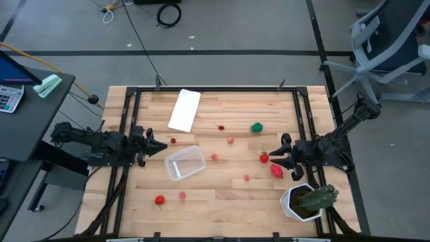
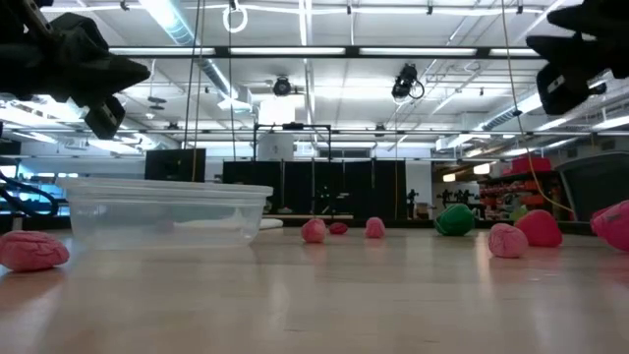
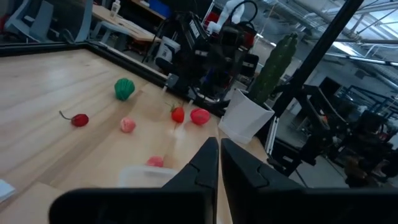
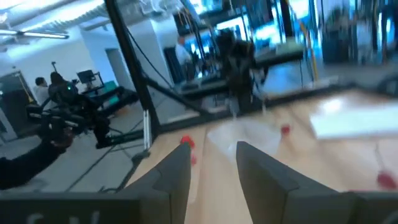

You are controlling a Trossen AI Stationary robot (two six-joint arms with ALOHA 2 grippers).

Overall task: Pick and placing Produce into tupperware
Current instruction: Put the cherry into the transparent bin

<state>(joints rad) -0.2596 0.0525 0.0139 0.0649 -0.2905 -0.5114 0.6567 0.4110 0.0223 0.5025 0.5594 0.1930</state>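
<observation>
The clear tupperware (image 1: 185, 163) stands open on the table's middle left and also shows in the low view (image 2: 167, 211). Small red and pink produce pieces lie scattered on the wood: a round green piece (image 1: 257, 127), a red strawberry (image 1: 264, 158), a larger red piece (image 1: 277, 171), and a red one near the front (image 1: 160, 199). My left gripper (image 1: 163, 146) hangs shut and empty above the table, just left of the box (image 3: 219, 163). My right gripper (image 1: 277, 156) hangs open and empty above the table, next to the red strawberry (image 4: 212, 163).
A flat white panel (image 1: 185, 110) lies at the far middle left. A green cactus in a white pot (image 1: 308, 200) stands at the front right, close to my right arm. Black frame rails (image 1: 127, 121) run along the table's sides.
</observation>
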